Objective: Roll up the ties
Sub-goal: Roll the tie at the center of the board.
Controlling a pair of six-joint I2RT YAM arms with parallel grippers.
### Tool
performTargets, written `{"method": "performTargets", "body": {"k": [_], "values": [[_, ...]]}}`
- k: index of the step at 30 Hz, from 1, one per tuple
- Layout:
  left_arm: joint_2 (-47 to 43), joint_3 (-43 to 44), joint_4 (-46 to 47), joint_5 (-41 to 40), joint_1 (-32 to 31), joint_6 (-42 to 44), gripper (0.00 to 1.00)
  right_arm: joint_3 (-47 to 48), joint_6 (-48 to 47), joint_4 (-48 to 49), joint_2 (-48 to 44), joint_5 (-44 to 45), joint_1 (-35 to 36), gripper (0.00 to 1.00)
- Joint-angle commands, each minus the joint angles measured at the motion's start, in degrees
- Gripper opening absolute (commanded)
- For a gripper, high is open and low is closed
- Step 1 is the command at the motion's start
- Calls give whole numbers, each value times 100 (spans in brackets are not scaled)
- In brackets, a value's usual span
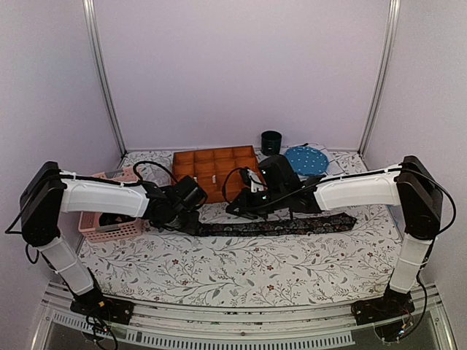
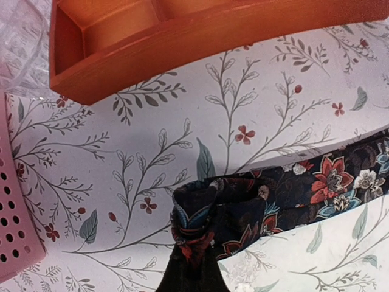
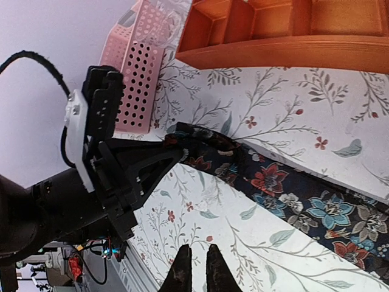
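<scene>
We see one tie [image 1: 292, 224] lying flat across the middle of the floral tablecloth [image 1: 241, 270]. It runs left to right, just in front of the orange tray [image 1: 215, 171] and not touching it. The cloth is dark, with red and blue flowers. The left end is folded over on itself into a small bunch. The rest lies unrolled, and its right end reaches toward the right arm's side of the table.

The left claw [image 3: 176, 149] pinches that folded left end, with its tips closed on the fabric. In the left wrist view the fold bunches up near the bottom edge, and the fingers are mostly hidden by cloth.

The right claw [image 3: 197, 252] is close by, a bit to the right of the left claw in the top view. Its fingers are nearly pressed together, with a thin slit between them and nothing in it. The tips are over bare tablecloth beside the tie and are not on it. They do not touch the cloth.

The pink basket [image 1: 109, 222], with holes in its walls, stands at the left edge of the table, beside the left arm. The tray is split into square compartments. The black cup [image 1: 271, 142] and the blue dotted plate [image 1: 305, 158] sit at the back near the wall, well apart from the tie.
</scene>
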Motion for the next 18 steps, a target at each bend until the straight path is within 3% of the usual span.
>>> {"method": "performTargets", "body": {"k": [1,9,18], "values": [[293,368,-366,-460,-278,60,0,-367,53,121,-552,211,-154,9],[685,739,-705,-788,-526,-74,0,-633,197,492,-61,-143,-293,10],[398,509,-424,-443,-506,-181,0,621,383,703,1367,-852,-4,5]]}}
